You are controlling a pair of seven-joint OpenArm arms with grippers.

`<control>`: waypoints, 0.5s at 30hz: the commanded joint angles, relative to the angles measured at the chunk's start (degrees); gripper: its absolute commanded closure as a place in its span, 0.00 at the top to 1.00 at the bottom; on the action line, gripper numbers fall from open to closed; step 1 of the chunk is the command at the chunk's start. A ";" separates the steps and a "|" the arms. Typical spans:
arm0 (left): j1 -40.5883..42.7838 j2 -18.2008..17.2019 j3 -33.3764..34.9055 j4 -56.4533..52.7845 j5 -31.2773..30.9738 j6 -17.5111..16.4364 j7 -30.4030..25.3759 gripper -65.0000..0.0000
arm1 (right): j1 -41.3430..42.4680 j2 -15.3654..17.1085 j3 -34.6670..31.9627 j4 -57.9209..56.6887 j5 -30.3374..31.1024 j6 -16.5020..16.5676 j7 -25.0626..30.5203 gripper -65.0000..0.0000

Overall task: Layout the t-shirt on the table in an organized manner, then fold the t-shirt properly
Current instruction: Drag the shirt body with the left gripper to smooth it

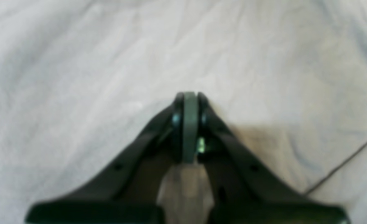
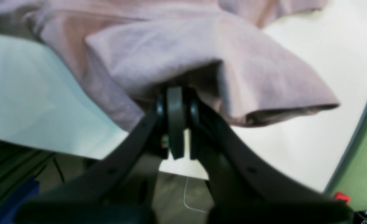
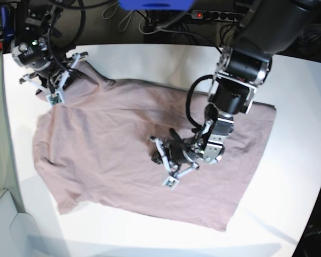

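Observation:
The mauve-pink t-shirt [image 3: 112, 144] lies spread across the white table [image 3: 289, 214], wrinkled, one sleeve pulled toward the far left corner. There my right gripper [image 3: 56, 90] is shut on the sleeve; in the right wrist view the cloth [image 2: 177, 56] drapes over the closed tips of that gripper [image 2: 174, 90], lifted well off the table [image 2: 295, 149]. My left gripper [image 3: 168, 158] rests on the middle of the shirt. In the left wrist view that gripper [image 1: 188, 96] has its jaws together, tips against the pale-looking fabric [image 1: 109, 62]. Whether a fold is pinched does not show.
A power strip [image 3: 219, 16] with a red light and loose cables lie behind the table's far edge. A blue object [image 3: 155, 4] sits at the top of the base view. A thin black cable [image 1: 342, 165] crosses the cloth beside the left gripper. The table's left edge runs close to the right gripper.

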 commanded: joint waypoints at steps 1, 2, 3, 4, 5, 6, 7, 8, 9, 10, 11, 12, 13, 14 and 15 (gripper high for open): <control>-1.03 -2.18 -0.12 -0.98 0.06 0.66 -0.76 0.00 | 0.05 0.11 0.05 1.12 0.53 -0.03 0.83 0.00; -1.03 -3.23 -0.12 -2.57 -0.99 0.66 -2.35 0.00 | 0.05 0.11 -0.04 1.12 0.53 -0.03 0.83 0.00; -1.03 -4.29 -0.12 -4.15 -2.31 0.66 -3.58 0.00 | -0.04 0.11 -0.04 1.12 0.53 -0.03 0.83 0.00; -1.12 -5.61 -0.12 -5.20 -3.54 0.66 -4.28 0.00 | -0.13 0.20 -0.04 1.12 0.53 -0.03 0.83 0.00; -1.12 -6.75 -0.12 -5.73 -4.69 0.66 -4.63 0.00 | -0.22 0.20 -0.04 1.12 0.53 -0.03 0.83 0.00; -1.12 -7.98 -0.12 -5.99 -5.83 0.66 -4.72 0.00 | -0.30 0.29 -0.04 1.12 0.53 -0.03 0.83 0.00; -1.03 -9.65 -0.12 -5.91 -6.88 0.66 -4.72 0.00 | -0.39 0.29 -0.13 1.12 0.53 -0.03 0.83 0.00; -0.95 -11.06 -0.12 -5.91 -8.11 0.66 -4.72 0.00 | -0.48 0.37 -0.48 1.12 0.53 -0.03 0.83 0.00; -0.86 -12.20 -0.12 -5.91 -9.08 0.66 -4.72 0.00 | -0.48 0.46 -0.83 1.12 0.53 -0.03 0.83 0.00; -0.86 -13.34 -0.12 -5.91 -10.05 0.66 -4.72 0.00 | -0.57 0.46 -1.27 1.12 0.53 -0.03 0.83 0.00; -0.86 -14.31 -0.12 -5.91 -10.84 0.66 -4.72 0.00 | -0.66 0.72 -1.62 1.12 0.53 -0.03 0.83 0.00; -0.77 -15.19 -0.12 -5.91 -11.63 0.66 -4.72 0.00 | -1.01 1.43 -2.06 1.12 0.53 -0.03 0.83 0.00; -0.77 -15.98 -0.12 -5.91 -12.42 0.66 -4.72 0.00 | -1.36 2.13 -3.21 1.12 0.53 -0.03 0.83 0.00; -0.42 -16.68 -0.12 -5.91 -13.13 0.66 -4.72 0.00 | -1.62 2.75 -4.52 1.12 0.53 -0.03 0.83 0.00; 0.20 -17.65 -0.12 -5.82 -14.09 0.66 -4.72 0.00 | -2.06 3.63 -6.11 1.12 0.53 -0.03 0.74 0.00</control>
